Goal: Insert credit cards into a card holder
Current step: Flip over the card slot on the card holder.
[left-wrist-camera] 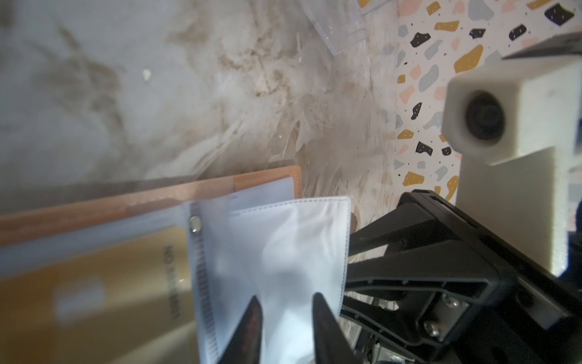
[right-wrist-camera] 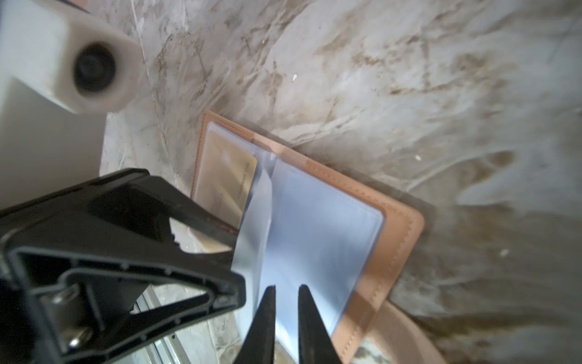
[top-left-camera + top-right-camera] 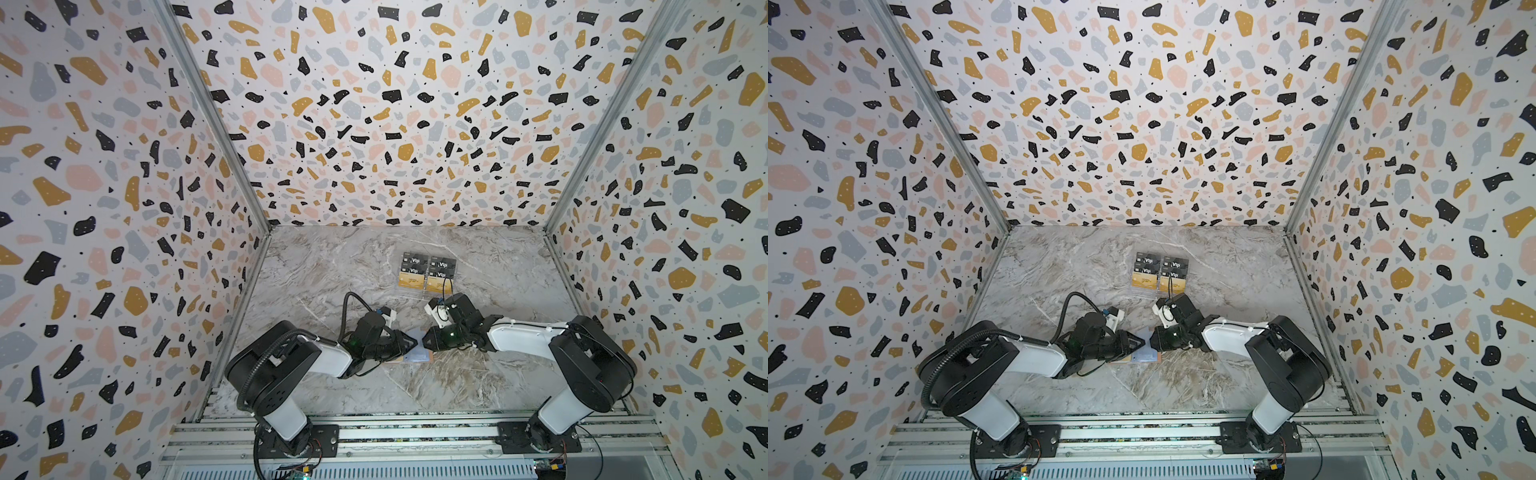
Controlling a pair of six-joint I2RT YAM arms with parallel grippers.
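Table: marbled top (image 3: pixel 332 266), terrazzo walls (image 3: pixel 83 208).
Holder: pink card holder (image 3: pixel 417 358) (image 2: pixel 400 239) open flat, centre toward 6 o'clock.
Card: gold credit card (image 2: pixel 233 176) sleeved in its 9 o'clock half.
L gripper (image 1: pixel 286 302): at holder's 9, fingers apart over clear sleeve (image 1: pixel 299 245).
R gripper (image 2: pixel 286 288): at 3, fingers narrowly apart.
Stand: clear stand (image 3: pixel 428 291) at 12 w/ Vip cards (image 3: pixel 415 261), credit cards (image 3: pixel 411 280).

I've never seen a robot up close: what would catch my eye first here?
The speckled terrazzo walls surround everything. Near the marble table's front, the left gripper and right gripper meet nose to nose over the open pink card holder, one gold card already sleeved. Behind them is a clear stand of black Vip cards and gold cards.
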